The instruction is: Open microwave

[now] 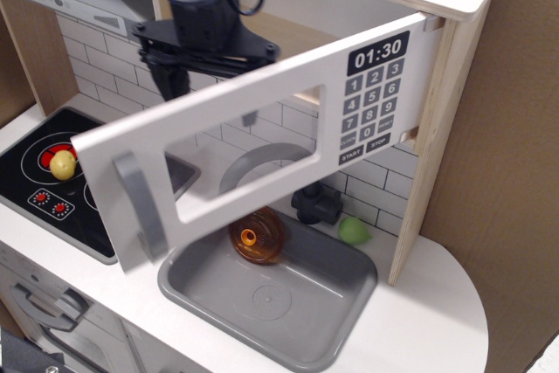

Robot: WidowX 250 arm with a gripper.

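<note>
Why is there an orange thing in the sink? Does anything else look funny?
The orange lid leans on its edge against the back wall of the grey sink instead of lying flat. A small yellow potato sits on a stove burner with no pot. The microwave door hangs wide open over the sink, but that is the job.

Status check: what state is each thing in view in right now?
microwave door: swung wide open, hinged at right.
gripper: behind the door's top edge, grip unclear.
clock display: reads 01:30.
stove burner: red, yellow ball on it.
sink: orange lid inside, tilted.
</note>
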